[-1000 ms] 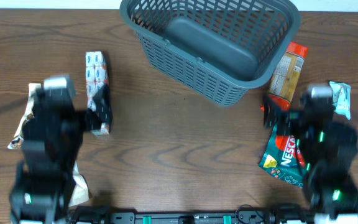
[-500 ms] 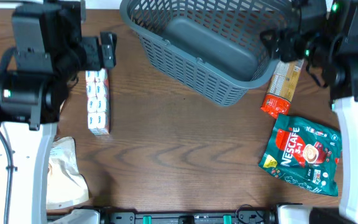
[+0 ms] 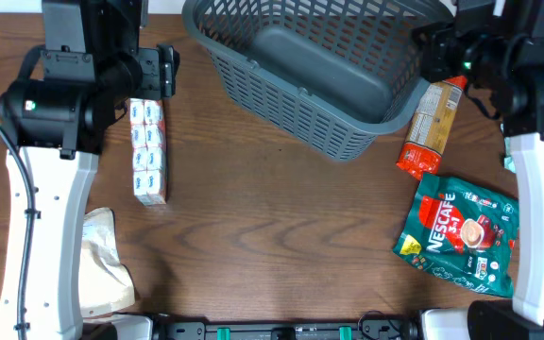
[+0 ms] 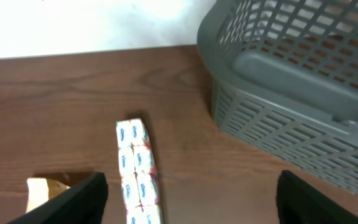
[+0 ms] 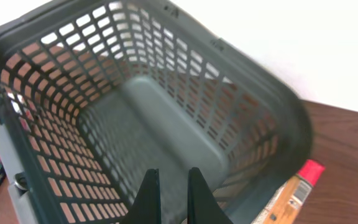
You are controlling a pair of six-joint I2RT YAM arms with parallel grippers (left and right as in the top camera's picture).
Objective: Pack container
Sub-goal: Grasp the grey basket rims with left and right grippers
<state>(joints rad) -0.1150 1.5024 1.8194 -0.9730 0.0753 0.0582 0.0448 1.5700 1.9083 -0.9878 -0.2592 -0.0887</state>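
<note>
Left gripper [image 4: 191,186]: fingers spread wide with nothing between them. It hangs above the counter near the back-left corner, looking down at the packet strip.
Right gripper [image 5: 171,180]: fingers fully shut, nothing held. It is poised over the right end of the basket, pointing into it.
Packet strip [image 3: 146,151]: a row of small white-and-blue packets, flat on the left side just in front of the left gripper, untouched.
Basket [image 3: 277,102]: against the back edge, centre to right, set askew. The inside is bare and only the solid floor shows.
Orange pouch [image 3: 429,118]: on the right side, its top end at the basket's right corner. Cannot tell whether they touch.
Coffee bag [image 3: 461,236]: flat near the front-right corner, well apart from the basket.
Cream bag [image 3: 102,264]: at the front-left corner.
Change: a second ago both arms hung about halfway back, left over the strip, right over the coffee bag. Both have since swung up to the back edge. No item has shifted.
Meaning (judged): packing has not started. Six items lie outside and both grippers are empty. The left is well placed for the strip; the right must open and drop to reach the pouch.
</note>
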